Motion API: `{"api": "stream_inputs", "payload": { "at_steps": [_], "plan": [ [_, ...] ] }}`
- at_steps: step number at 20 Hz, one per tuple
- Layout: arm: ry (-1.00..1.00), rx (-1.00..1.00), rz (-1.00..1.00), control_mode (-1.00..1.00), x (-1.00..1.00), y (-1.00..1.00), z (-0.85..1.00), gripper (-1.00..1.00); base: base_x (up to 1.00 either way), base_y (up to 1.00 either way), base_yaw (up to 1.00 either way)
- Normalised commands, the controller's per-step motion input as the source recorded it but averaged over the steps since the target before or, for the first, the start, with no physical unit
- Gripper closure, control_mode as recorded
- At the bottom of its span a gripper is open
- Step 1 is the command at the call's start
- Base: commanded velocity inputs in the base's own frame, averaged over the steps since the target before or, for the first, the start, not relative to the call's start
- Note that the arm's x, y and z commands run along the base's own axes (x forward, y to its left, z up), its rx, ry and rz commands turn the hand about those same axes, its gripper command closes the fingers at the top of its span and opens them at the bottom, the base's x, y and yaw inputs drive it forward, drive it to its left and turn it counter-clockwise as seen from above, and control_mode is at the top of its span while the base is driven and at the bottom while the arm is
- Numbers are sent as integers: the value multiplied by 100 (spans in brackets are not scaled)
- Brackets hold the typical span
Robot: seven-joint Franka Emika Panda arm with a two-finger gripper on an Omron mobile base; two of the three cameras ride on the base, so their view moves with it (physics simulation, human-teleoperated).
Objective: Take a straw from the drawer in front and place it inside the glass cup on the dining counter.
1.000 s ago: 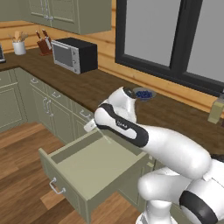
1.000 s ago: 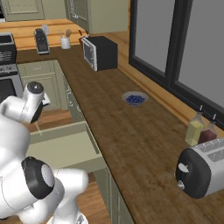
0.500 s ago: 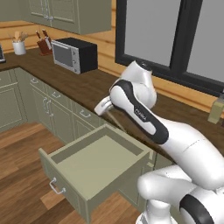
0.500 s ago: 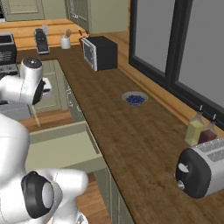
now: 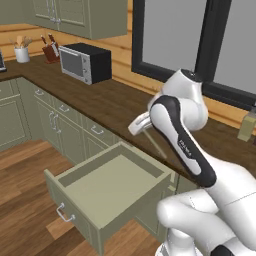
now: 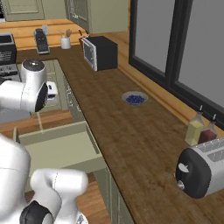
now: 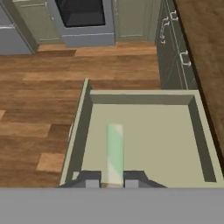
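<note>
My gripper (image 5: 140, 125) is shut on the straw (image 5: 156, 145), a thin pale stick that slants down from the fingers toward the worktop edge. In the hand view the straw (image 7: 115, 151) runs up from between the two dark fingertips (image 7: 91, 179), over the open drawer (image 7: 144, 131). The sage-green drawer (image 5: 112, 182) stands pulled out below the hand, its inside bare. From the right base view the straw (image 6: 40, 121) hangs under the hand (image 6: 51, 93), above the drawer (image 6: 57, 148). The glass cup and dining counter are out of view.
A dark wooden worktop (image 6: 131, 140) runs along the window with a black microwave (image 5: 85, 62), a blueberry bowl (image 6: 134, 98), two bottles (image 6: 195, 129) and a toaster (image 6: 203, 170). A knife block (image 5: 50, 50) stands at the far end. Wooden floor (image 7: 39, 118) lies beside the drawer.
The arm has risen from just above the drawer to above the worktop edge, carrying the straw up with it. The drawer stays open.
</note>
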Motion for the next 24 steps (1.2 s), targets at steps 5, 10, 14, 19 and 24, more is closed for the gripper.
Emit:
{"api": "stream_inputs", "payload": {
  "at_steps": [5,10,14,19,24],
  "plan": [
    [-3,0,-3,100,-39,-25,0,100,-38,-11,-2],
    [0,0,0,100,0,0,0,100,-100,12,18],
    [0,0,0,100,0,0,0,100,-50,62,81],
    [0,0,0,100,0,0,0,100,-19,71,90],
    [0,0,0,100,0,0,0,100,-9,86,83]
  ]
}}
